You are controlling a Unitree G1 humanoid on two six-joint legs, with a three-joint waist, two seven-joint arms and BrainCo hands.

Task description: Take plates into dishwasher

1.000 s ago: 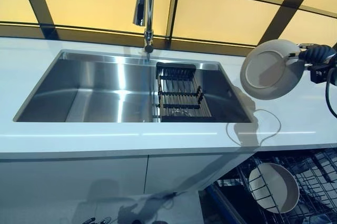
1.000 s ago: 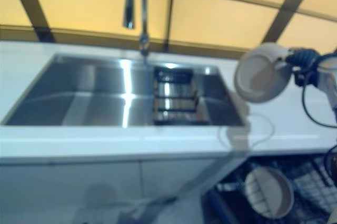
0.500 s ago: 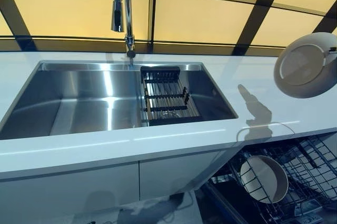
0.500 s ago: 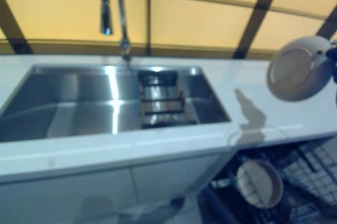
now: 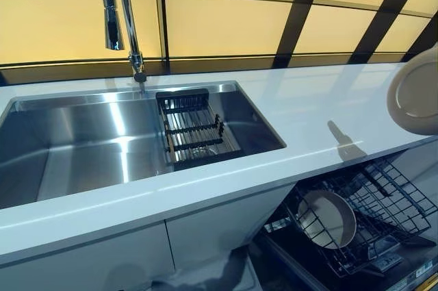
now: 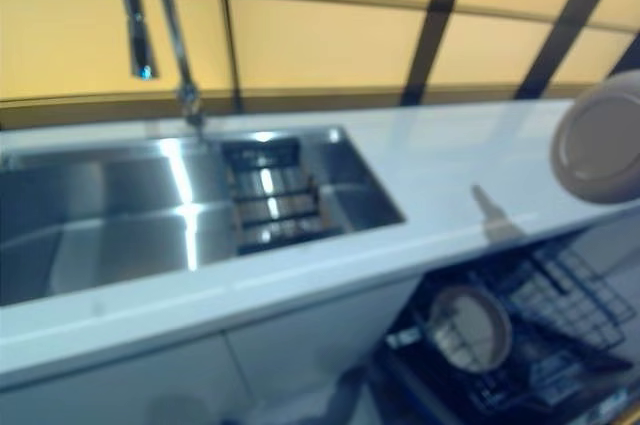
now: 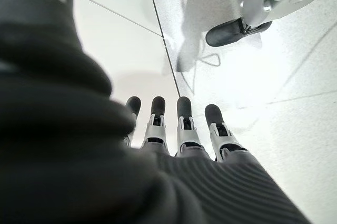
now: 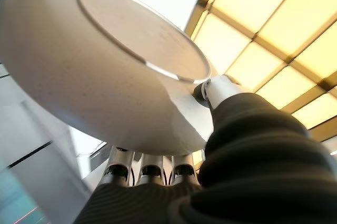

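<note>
Ceramic, stiff and breakable, the plate (image 8: 105, 71) is pinched at its rim by the right robot hand (image 8: 158, 171) above the table (image 5: 308, 106) and rack (image 5: 383, 202), while the left robot hand (image 7: 174, 129) is kept open and idle.

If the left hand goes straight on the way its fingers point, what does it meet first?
Probably the floor: the left hand points down with straight fingers, and nothing shows between them and it. Depth is unclear.

A steel sink (image 5: 82, 144) is set into the white counter (image 5: 301, 109). A black drain rack (image 5: 195, 133) sits in the sink's right end. A chrome faucet (image 5: 120, 17) rises behind the sink.
</note>
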